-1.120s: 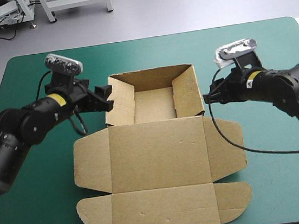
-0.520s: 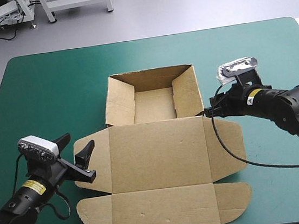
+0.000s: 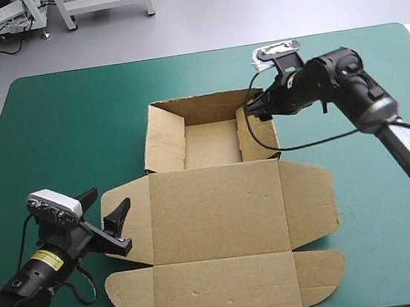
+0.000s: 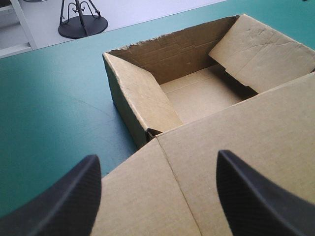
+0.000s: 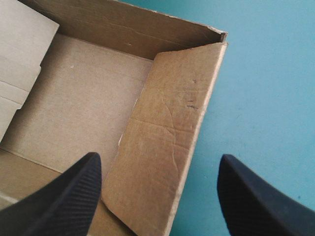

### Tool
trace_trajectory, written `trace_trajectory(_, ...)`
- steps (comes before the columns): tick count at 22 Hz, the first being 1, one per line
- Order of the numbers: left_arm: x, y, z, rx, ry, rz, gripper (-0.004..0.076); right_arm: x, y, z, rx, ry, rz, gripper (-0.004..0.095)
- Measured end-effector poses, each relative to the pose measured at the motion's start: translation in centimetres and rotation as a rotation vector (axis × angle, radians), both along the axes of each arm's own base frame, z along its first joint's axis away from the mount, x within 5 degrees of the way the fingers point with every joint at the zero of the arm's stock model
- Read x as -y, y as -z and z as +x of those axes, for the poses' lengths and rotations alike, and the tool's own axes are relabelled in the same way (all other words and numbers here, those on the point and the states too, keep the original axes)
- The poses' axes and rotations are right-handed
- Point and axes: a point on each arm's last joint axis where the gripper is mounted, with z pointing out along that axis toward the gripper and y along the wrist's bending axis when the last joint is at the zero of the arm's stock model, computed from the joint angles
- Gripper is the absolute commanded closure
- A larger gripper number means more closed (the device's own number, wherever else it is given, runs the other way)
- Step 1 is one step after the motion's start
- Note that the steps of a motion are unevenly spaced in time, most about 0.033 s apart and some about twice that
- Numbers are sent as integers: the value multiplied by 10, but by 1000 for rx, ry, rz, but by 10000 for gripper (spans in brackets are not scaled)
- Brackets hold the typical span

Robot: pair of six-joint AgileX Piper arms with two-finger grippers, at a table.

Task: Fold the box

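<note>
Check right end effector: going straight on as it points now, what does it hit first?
Probably the box, its raised wall on the right side: that wall lies straight ahead between the open fingers of the right end effector. Depth is unclear, so treat as likely.

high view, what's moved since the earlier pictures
The left pincer swung back from the tray's left wall to the lid's left flap, open. The right pincer moved from outside the right wall to above its far end, also open. The box has not shifted.
</note>
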Motion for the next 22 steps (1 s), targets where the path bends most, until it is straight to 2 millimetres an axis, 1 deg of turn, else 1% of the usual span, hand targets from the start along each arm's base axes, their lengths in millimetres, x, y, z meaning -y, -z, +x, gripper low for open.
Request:
trace_trajectory(2,0,0,0,0,0,0,245,-8,5,18,-61,-3,-20,276)
trace_trajectory(3,0,0,0,0,0,0,245,-11,11,27,-95,-3,-32,276)
trace_trajectory(5,0,0,0,0,0,0,245,-17,20,43,-158,-3,-62,276)
trace_trajectory(6,0,0,0,0,0,0,245,-19,21,49,-169,0,-73,276)
trace_trajectory(7,0,0,0,0,0,0,245,-23,32,62,-195,12,-93,276)
trace_trajectory(8,0,0,0,1,0,1,245,-26,41,69,-220,21,-104,278)
trace_trajectory(10,0,0,0,1,0,1,245,-26,52,74,-246,33,-121,278)
trace_trajectory(15,0,0,0,4,0,0,245,-24,61,74,-274,48,-132,278)
trace_trajectory(17,0,-1,0,10,-2,-2,245,-26,73,79,-303,48,-139,280)
trace_trajectory(19,0,-1,0,11,-2,-3,245,-28,81,82,-325,49,-134,298)
trace_trajectory(20,0,-1,0,11,-2,-3,245,-29,85,83,-336,48,-131,327)
trace_trajectory(22,0,-1,0,10,-2,-3,245,-31,96,87,-361,48,-134,507)
